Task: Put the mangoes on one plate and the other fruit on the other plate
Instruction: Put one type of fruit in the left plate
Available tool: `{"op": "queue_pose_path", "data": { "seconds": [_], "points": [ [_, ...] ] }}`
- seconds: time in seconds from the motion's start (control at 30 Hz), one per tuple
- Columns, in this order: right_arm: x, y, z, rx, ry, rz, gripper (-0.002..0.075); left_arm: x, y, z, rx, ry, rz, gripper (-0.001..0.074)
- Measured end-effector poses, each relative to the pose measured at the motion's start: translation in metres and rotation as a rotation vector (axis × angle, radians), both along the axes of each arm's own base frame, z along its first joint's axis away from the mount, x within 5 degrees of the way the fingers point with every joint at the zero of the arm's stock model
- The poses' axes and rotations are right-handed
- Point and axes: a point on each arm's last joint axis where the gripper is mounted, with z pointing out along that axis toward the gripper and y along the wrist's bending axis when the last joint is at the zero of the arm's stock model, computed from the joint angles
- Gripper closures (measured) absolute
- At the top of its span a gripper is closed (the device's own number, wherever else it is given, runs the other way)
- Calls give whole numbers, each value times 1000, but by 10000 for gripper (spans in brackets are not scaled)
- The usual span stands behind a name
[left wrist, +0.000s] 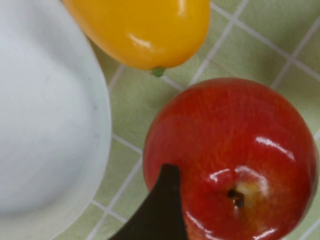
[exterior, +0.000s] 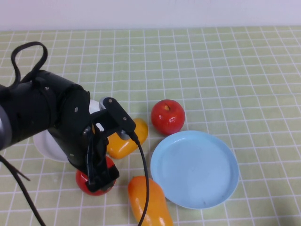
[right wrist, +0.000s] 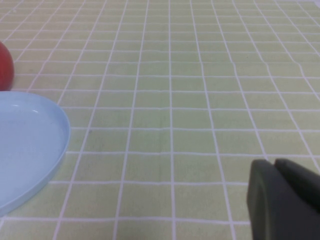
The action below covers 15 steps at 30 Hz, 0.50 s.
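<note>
Your left gripper (exterior: 100, 176) is hanging wide open over the red apple (exterior: 94, 181) at the lower left of the frame, beside the white plate (exterior: 47, 146). It is looking round, hard and slippery, so grab its fat middle. Your right gripper (right wrist: 285, 200) is sitting shut and empty.

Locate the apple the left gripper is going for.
High view, near left: the apple sits under the open left gripper, just in front of the white plate, with mangoes behind and beside it.

Green checked tablecloth (exterior: 225, 61) covers table; plain white wall (exterior: 150, 14) behind.
</note>
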Motion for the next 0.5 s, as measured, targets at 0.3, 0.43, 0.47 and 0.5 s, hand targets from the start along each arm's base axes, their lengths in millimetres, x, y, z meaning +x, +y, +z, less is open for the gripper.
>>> {"op": "queue_pose_path", "data": {
  "seconds": [0.3, 0.43, 0.47, 0.5],
  "points": [
    [0, 0, 0, 0, 0, 0, 741, 5, -1, -4, 17, -11, -11, 66],
    [0, 0, 0, 0, 0, 0, 741, 5, -1, -5, 17, -7, 1, 91],
    [0, 0, 0, 0, 0, 0, 741, 5, -1, -5, 17, -8, 1, 118],
    [0, 0, 0, 0, 0, 0, 741, 5, -1, -5, 18, -8, 2, 146]
  ]
}}
